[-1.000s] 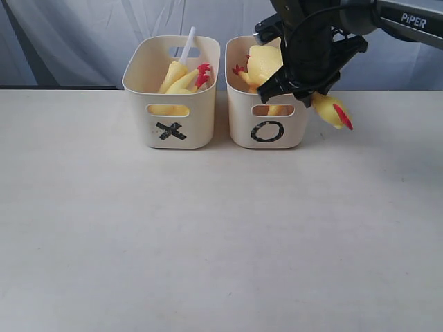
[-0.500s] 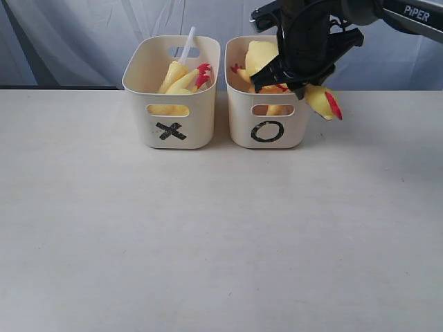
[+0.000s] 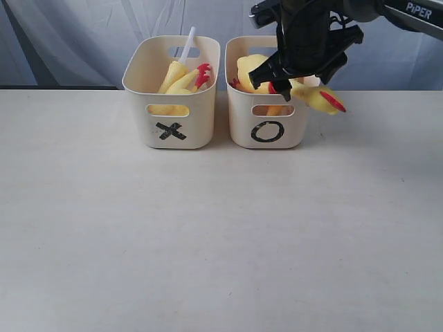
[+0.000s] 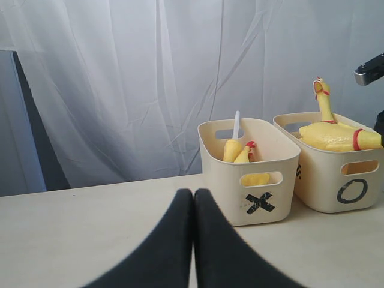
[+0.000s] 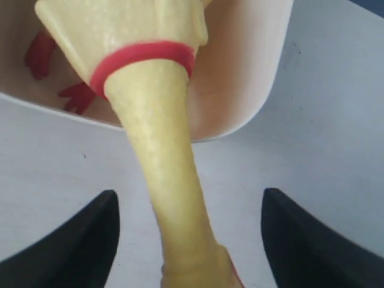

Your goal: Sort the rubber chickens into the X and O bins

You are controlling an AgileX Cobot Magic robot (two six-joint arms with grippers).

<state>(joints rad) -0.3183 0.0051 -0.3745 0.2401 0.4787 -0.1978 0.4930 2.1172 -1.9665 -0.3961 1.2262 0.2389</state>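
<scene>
The X bin [image 3: 197,121] holds yellow chicken pieces [image 3: 178,77] with red feet and a white tube [image 3: 187,41]. My right gripper [image 3: 299,75] hangs open over the O bin [image 3: 242,124]. Below it a rubber chicken [image 3: 250,69] lies in that bin, its neck and head [image 3: 322,99] draped over the right rim. In the right wrist view the neck [image 5: 162,180] runs between the wide-apart fingers [image 5: 96,234] without touching them. A second chicken's neck and head [image 4: 324,99] stand up at the back of the O bin [image 4: 318,186]. My left gripper [image 4: 193,193] is shut and empty, high over the table.
Both bins stand side by side at the back of the pale table [image 3: 221,228], against a grey curtain [image 3: 69,41]. The right arm [image 3: 408,14] reaches in from the upper right.
The right gripper has opened and let go of the chicken. Its body has dropped into the O bin, with the head tipped out over the right rim. The left gripper is unchanged.
</scene>
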